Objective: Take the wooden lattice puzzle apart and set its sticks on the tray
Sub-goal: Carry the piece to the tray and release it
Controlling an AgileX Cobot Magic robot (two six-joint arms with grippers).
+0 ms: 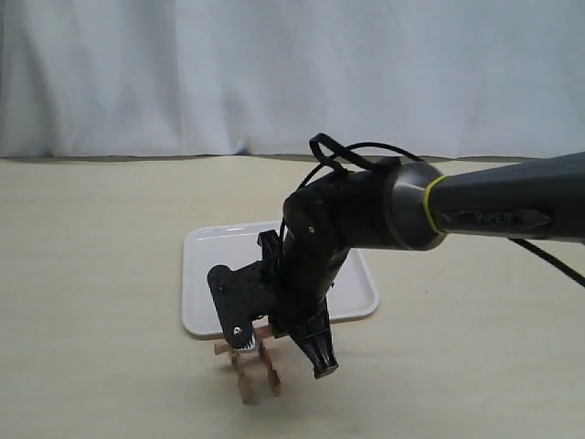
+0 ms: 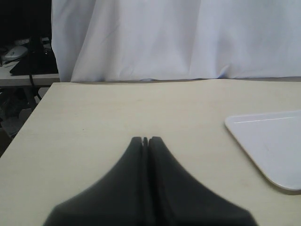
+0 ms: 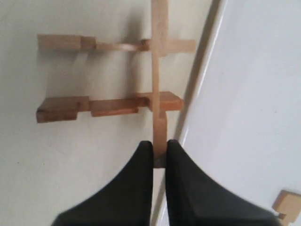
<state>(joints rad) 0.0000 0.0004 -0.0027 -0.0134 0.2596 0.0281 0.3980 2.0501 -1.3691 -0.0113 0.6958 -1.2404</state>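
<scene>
The wooden lattice puzzle [image 1: 254, 370] lies on the table just in front of the white tray [image 1: 206, 283]. In the right wrist view it shows as three sticks: two parallel notched bars [image 3: 113, 106] crossed by a third stick [image 3: 159, 84] that runs along the tray's rim [image 3: 197, 94]. My right gripper [image 3: 160, 143] is shut on the near end of that crossing stick. The end of another stick [image 3: 286, 204] lies on the tray. My left gripper [image 2: 146, 140] is shut and empty above bare table, away from the puzzle, with the tray's corner [image 2: 273, 141] off to one side.
The right arm [image 1: 384, 215] reaches across the tray from the right and hides much of it. A white curtain [image 1: 274, 73] hangs behind the table. The table's side edge [image 2: 28, 122] and a cluttered desk beyond it show in the left wrist view.
</scene>
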